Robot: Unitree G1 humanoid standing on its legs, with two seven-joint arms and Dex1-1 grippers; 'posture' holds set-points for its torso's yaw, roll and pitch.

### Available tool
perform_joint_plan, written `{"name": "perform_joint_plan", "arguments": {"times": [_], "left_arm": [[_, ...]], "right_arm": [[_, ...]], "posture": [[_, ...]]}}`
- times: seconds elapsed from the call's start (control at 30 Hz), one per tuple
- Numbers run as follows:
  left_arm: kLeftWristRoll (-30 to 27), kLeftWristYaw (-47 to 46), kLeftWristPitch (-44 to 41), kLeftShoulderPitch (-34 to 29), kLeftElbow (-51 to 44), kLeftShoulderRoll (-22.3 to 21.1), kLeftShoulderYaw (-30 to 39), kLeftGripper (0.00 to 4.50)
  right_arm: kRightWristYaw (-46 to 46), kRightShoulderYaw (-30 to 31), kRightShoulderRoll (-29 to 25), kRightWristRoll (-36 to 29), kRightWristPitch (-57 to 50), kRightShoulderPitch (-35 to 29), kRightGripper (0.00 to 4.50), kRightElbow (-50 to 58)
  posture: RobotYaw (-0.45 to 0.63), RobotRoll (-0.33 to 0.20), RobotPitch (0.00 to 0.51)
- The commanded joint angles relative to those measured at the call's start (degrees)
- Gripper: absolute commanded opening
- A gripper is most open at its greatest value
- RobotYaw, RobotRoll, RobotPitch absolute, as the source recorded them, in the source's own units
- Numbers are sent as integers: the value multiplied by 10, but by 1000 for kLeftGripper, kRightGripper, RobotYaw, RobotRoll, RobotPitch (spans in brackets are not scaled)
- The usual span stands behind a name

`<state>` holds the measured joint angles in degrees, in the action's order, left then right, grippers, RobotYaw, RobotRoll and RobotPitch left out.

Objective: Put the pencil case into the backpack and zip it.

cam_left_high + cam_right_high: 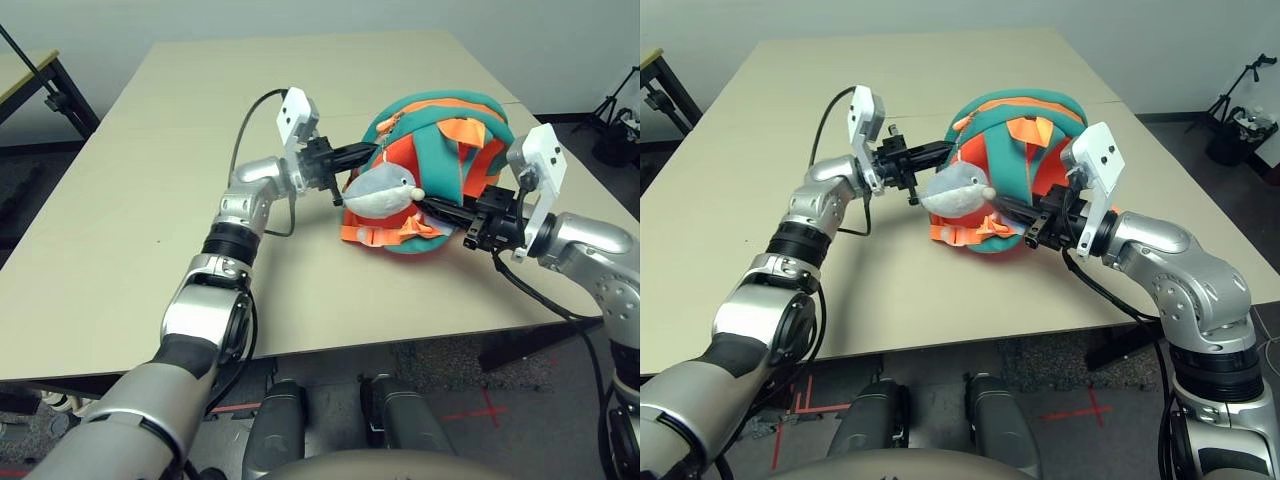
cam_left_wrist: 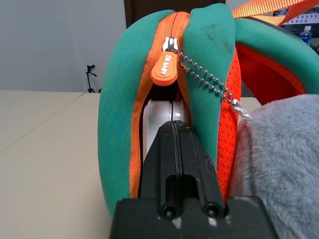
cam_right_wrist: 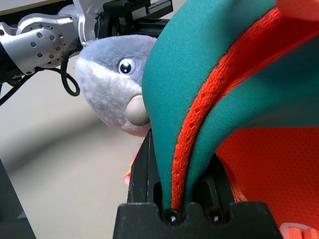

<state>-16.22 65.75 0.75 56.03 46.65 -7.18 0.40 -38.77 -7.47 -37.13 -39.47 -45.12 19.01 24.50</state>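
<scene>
- Backpack [image 1: 440, 150]: stands near the table's [image 1: 120, 230] middle, toward two o'clock; soft, padded, judged light and prone to slide or buckle when pulled.
- Pencil case [image 2: 159, 119]: white face visible inside the unzipped opening; appears stiff and smooth.
- Left gripper [image 2: 174, 132]: fingers pressed together, empty, tips at the opening below the zipper pull [image 2: 164, 69].
- Right gripper [image 3: 174, 164]: clamped on the backpack's teal strap at the four o'clock side, bracing it.
- Plush toy [image 1: 385, 190]: hangs by a bead chain [image 2: 207, 79] beside the zipper; may snag.
- Best hold, judged: the orange pull tab, small and rubbery.
</scene>
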Motion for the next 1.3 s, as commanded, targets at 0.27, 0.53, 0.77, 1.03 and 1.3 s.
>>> {"name": "perform_joint_plan", "arguments": {"times": [0.27,0.53,0.77,1.03,1.3], "left_arm": [[17,-4,2,6,1,-20,-6,0],[-4,24,-80,-7,-93,-118,6,0],[-95,61,-266,-49,-282,-172,8,1330],[-126,79,-357,-82,-405,-210,-30,4362],[-79,65,-293,-79,-363,-187,-73,4500]], "right_arm": [[0,7,-3,-1,1,-9,168,14],[-10,20,-3,7,8,-2,168,1],[-25,30,-5,18,15,5,168,-13],[-39,31,-13,28,20,4,168,-22],[-41,28,-15,32,20,1,168,-22]], "posture": [[-15,0,58],[15,0,57],[31,0,47],[33,0,40],[30,0,40]]}}
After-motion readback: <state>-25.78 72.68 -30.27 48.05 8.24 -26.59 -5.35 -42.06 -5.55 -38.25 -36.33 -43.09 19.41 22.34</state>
